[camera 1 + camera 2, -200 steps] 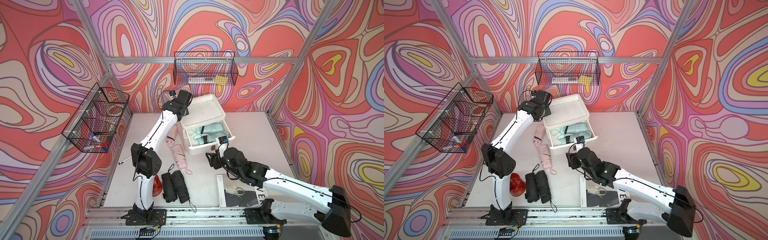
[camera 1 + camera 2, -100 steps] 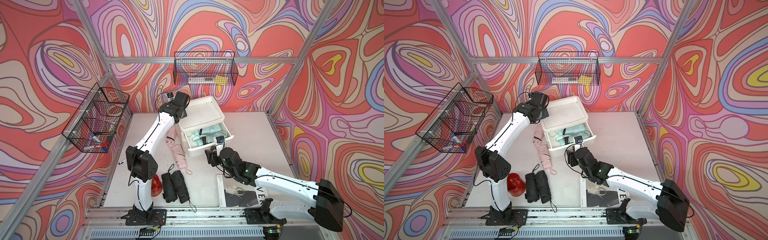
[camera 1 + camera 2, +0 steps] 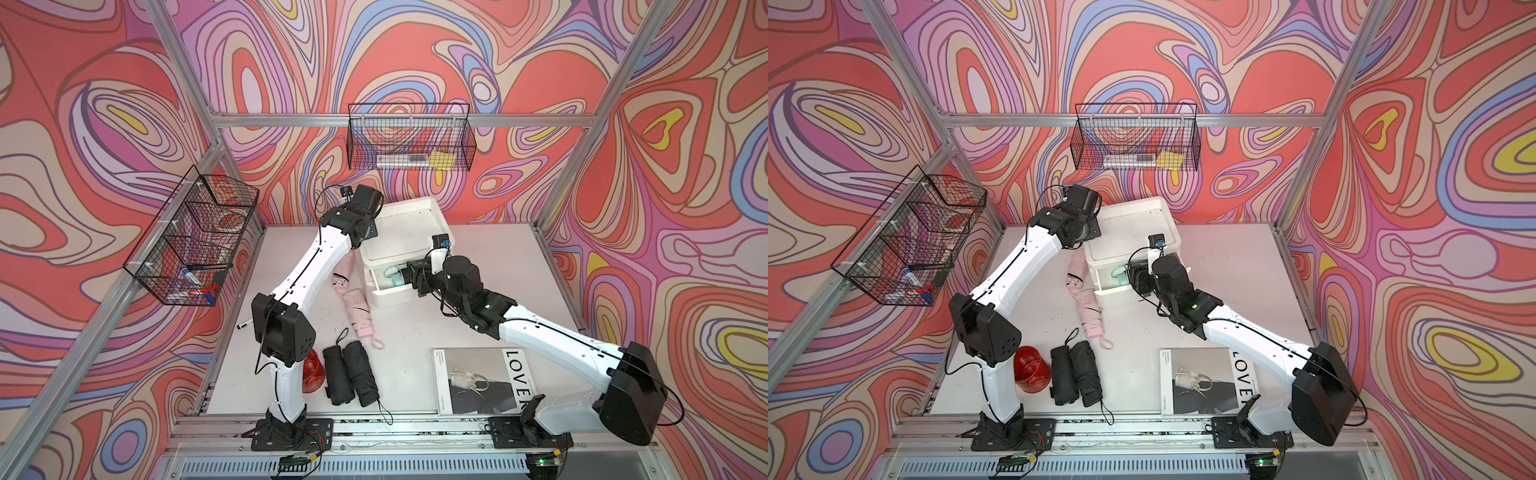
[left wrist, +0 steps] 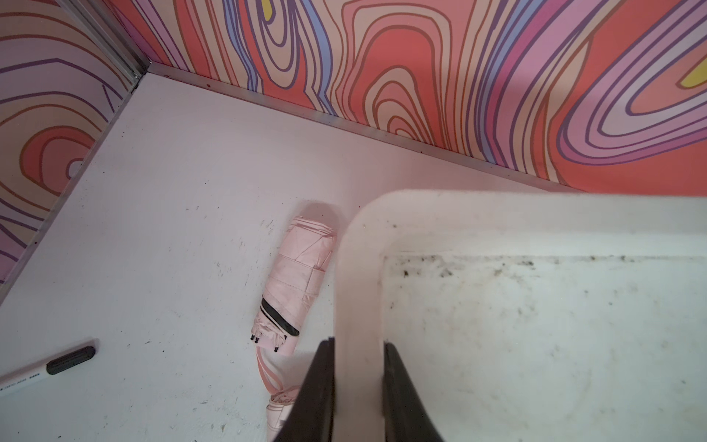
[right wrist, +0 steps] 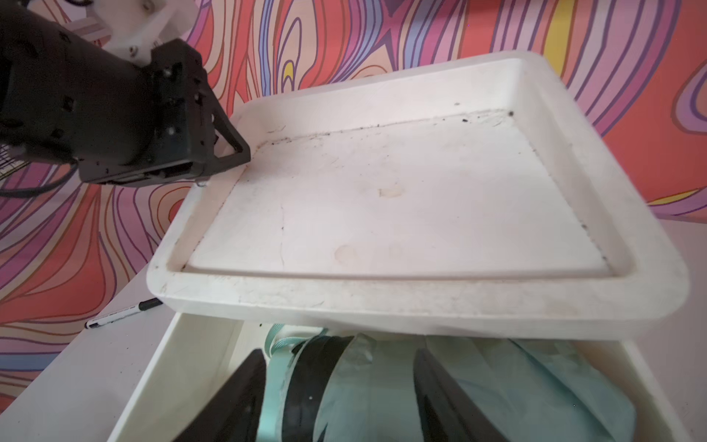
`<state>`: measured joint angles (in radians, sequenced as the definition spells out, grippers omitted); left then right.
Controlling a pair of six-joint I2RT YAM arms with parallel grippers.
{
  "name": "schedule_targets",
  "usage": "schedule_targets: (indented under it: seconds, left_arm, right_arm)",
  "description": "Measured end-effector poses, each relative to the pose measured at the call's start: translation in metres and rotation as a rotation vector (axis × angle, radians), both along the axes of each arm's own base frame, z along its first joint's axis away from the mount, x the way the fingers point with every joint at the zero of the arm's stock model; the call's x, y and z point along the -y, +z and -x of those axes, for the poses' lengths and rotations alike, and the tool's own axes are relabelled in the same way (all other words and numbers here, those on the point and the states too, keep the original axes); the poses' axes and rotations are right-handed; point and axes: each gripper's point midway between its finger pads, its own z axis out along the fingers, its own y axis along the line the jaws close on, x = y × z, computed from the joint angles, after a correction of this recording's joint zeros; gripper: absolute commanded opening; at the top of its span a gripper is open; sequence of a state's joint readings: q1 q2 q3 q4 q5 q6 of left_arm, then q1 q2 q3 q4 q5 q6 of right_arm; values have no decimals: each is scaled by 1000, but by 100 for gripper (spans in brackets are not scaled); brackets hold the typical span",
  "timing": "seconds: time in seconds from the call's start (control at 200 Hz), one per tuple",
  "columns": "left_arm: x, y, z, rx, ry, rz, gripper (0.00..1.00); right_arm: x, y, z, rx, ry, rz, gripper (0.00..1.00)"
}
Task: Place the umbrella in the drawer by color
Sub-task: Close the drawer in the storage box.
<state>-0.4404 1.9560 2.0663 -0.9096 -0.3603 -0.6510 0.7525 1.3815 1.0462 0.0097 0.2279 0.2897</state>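
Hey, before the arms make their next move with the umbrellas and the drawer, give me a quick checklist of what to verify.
1. Left tool clamped on the cabinet rim: ok.
2. Drawer open: ok, partly pulled out.
3. Mint umbrella inside it: ok.
4. Right tool free of that umbrella: cannot tell; its jaws straddle it.
5. Pink umbrellas stowed: not ok, both lie on the table.
6. Black umbrellas stowed: not ok, also on the table.
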Motion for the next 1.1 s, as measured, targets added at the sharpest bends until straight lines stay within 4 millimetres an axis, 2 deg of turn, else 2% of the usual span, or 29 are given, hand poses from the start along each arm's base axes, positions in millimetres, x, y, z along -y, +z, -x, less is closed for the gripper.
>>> schedule_targets:
  seconds: [0.14,0.28,0.381,0.481,0.591,0.811,0.881,1.006,1.102]
  left_arm:
    - [1,0,1,-2,-2,0,0]
    - [1,0,1,-2,-3,1,0]
    - [1,0,1,-2,-3,0,0]
    - [1,0,1,-2,-3,0,0]
    - [1,0,1,-2,-3,0,0]
    - [2,-1,1,-4,-6,4,0]
    - [2,-1,1,-4,-7,5,0]
    - [2,-1,1,-5,-8,6,0]
    - [3,-1,1,-6,-11,10,0]
  right_arm:
    - [-1,4,21,-53,53,-57,59]
    - [-1,4,59,-102,105,-75,58]
    - [-8,-13,85,-151,150,-56,58]
    - [-2,-42,94,-209,141,-29,57]
    - [3,-66,95,-247,116,2,58]
    - [-7,-76,71,-175,79,46,59]
    - [-10,-75,64,-147,72,70,59]
    - [-20,-57,48,-56,59,86,59]
    - [-26,-52,35,13,40,107,59]
